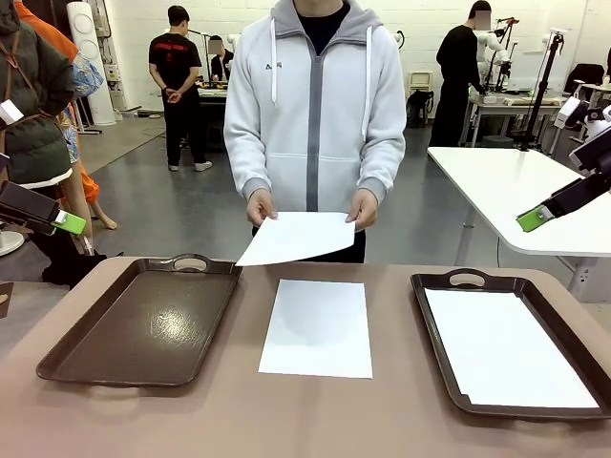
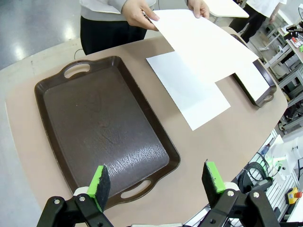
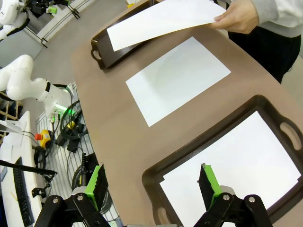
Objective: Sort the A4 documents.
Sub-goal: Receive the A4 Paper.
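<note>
A person across the table holds one A4 document in both hands above the table's far edge. Another sheet lies flat on the table's middle. A third sheet rests in the right brown tray. The left brown tray holds nothing. My left gripper hovers open, high over the left tray's near end. Over the right tray, my right gripper hangs open and holds nothing.
The person's hands grip the raised sheet's far corners. The right tray's end shows past the held sheet in the left wrist view. A white table stands behind at the right. Bare tabletop lies between the trays and along the front edge.
</note>
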`<state>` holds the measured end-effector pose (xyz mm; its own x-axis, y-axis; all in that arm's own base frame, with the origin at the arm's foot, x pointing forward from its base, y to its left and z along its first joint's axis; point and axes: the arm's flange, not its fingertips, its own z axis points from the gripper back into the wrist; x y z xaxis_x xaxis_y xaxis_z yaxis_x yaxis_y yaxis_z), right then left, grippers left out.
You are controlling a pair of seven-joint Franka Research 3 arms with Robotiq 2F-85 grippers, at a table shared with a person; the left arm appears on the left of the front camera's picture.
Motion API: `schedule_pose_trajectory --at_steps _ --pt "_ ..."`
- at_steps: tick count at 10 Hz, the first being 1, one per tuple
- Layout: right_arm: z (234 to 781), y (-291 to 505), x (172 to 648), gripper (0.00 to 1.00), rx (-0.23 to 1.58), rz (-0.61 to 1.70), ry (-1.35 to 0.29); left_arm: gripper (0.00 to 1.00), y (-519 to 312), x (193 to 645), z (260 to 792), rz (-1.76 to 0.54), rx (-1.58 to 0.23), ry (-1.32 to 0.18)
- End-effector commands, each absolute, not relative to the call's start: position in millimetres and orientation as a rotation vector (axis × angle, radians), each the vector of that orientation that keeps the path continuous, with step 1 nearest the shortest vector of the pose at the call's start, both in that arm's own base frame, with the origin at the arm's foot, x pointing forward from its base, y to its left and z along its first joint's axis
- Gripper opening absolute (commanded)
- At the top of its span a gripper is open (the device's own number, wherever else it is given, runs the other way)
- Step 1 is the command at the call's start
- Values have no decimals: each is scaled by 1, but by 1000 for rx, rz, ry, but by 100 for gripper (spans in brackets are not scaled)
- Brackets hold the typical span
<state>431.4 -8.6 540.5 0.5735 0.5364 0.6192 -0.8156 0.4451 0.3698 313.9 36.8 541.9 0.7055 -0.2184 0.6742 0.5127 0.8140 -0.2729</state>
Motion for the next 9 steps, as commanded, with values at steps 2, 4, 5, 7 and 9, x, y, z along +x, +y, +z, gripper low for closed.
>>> schedule_pose_trajectory --at_steps 2,4,5,7,9 --pt "540 -8 431 100 698 881 -457 100 38 314 541 -436 -488 -677" --pt "540 -8 431 100 698 881 -457 100 38 314 541 -436 -488 -677" --pt "540 -8 431 100 698 881 -457 100 38 314 541 -436 -488 -677" --pt "540 -8 431 100 698 881 -457 100 38 314 541 -436 -488 -677" --pt "540 -8 431 100 698 881 -457 100 38 314 541 -436 -488 -677"
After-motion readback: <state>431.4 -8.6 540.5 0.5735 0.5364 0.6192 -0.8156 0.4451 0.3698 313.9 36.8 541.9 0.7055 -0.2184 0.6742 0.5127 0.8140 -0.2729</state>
